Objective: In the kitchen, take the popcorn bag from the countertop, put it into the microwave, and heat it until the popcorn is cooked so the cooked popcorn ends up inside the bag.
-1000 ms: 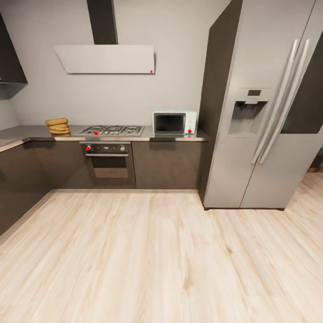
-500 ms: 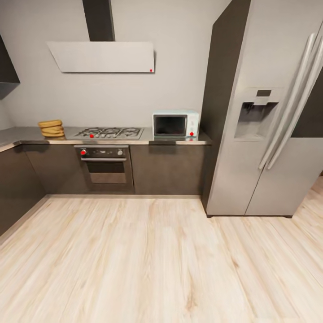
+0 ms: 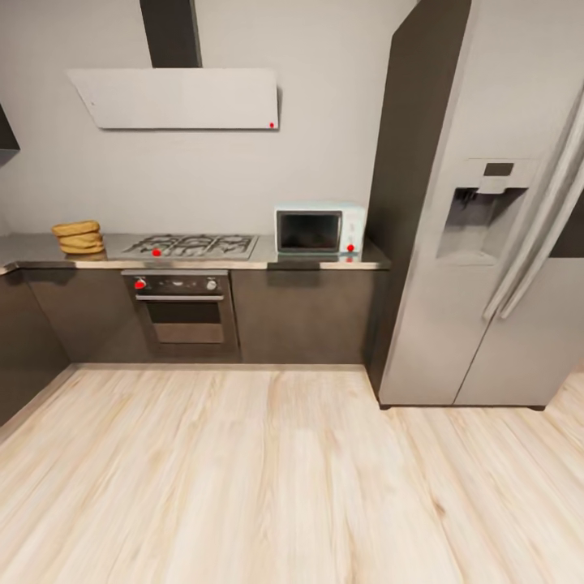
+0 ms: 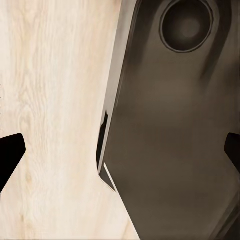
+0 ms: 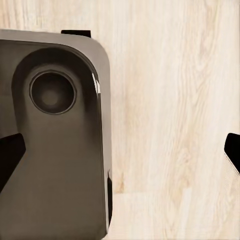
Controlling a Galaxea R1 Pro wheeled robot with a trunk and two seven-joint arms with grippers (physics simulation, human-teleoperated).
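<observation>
Cabinets (dark) meet wood floor [image 3: 276,478].

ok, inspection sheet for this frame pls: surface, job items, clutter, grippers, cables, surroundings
Surface: grey countertop on dark cabinets, running along the back wall.
Job's things: popcorn bag at the counter's left end, left of the gas hob; microwave at the right end, door shut. Popcorn itself: cannot tell.
Clutter: nothing seen.
Grippers: left gripper and right gripper both open and empty, fingertips at the frame edges, pointing down at the wood floor and the robot's dark base.
Cables: nothing seen.
Surroundings: built-in oven under the hob, white hood above, fridge right of the microwave, wood floor between robot and cabinets.
</observation>
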